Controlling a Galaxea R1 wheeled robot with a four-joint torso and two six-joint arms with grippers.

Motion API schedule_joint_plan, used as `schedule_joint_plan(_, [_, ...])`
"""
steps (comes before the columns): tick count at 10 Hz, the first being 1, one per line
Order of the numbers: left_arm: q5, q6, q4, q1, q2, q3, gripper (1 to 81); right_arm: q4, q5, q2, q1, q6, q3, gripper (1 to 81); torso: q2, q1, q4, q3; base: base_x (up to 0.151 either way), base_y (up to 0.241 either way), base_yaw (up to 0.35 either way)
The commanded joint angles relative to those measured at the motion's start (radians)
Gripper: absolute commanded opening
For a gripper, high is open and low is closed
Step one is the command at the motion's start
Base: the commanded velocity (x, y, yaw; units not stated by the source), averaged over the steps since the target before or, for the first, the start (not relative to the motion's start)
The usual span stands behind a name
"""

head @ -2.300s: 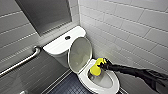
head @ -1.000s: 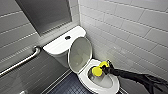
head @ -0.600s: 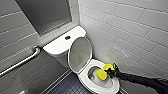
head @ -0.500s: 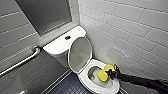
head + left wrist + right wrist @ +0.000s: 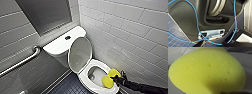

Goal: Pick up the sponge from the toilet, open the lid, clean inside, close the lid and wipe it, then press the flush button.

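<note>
While the white oval plastic lid (image 5: pixel 80 53) stands raised against the tank, the right gripper (image 5: pixel 116 79) pinches the bright yellow two-lobed sponge (image 5: pixel 109 78) over the white ceramic toilet's (image 5: pixel 84 77) seat rim. Step judged: cleaning inside. The next move calls for wiping the sponge along the rim's right edge.

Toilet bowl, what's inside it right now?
Inside the toilet: pale ceramic sloping to a darker drain hollow. The sponge, held by the right gripper, sits over the near rim and hides what's beneath.

The lid (image 5: pixel 80 53) is raised against the tank (image 5: pixel 56 46), behind the bowl (image 5: pixel 96 73); the flush button (image 5: pixel 67 37) is set on top; the sponge (image 5: pixel 110 78) is held at the toilet (image 5: pixel 83 78) rim's right side, seemingly touching.
</note>
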Motion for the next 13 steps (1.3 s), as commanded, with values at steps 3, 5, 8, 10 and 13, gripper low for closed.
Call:
schedule_joint_plan(3, [0.08,0.007,0.016,0.05,0.011,0.007,81.1,0.003,-0.001,-0.227,0.007,0.006,0.225,1.0,0.0,0.0,0.0,0.0,0.0,0.0,0.0])
schedule_joint_plan(5, [0.08,0.008,0.018,0.047,0.024,-0.009,81.1,-0.017,0.013,-0.299,-0.027,0.006,0.305,1.0,0.0,0.0,0.0,0.0,0.0,0.0,0.0])
schedule_joint_plan(8, [0.08,0.017,0.018,0.047,0.031,-0.009,81.1,-0.056,0.013,-0.333,-0.078,0.001,0.374,1.0,0.0,0.0,0.0,0.0,0.0,0.0,0.0])
schedule_joint_plan(10, [0.08,0.017,0.018,0.046,0.032,-0.009,81.1,-0.12,0.013,-0.358,-0.049,-0.001,0.457,1.0,0.0,0.0,0.0,0.0,0.0,0.0,0.0])
schedule_joint_plan(13, [0.08,0.017,0.018,0.044,0.034,-0.01,81.1,-0.183,-0.001,-0.363,0.029,0.001,0.531,1.0,0.0,0.0,0.0,0.0,0.0,0.0,0.0])
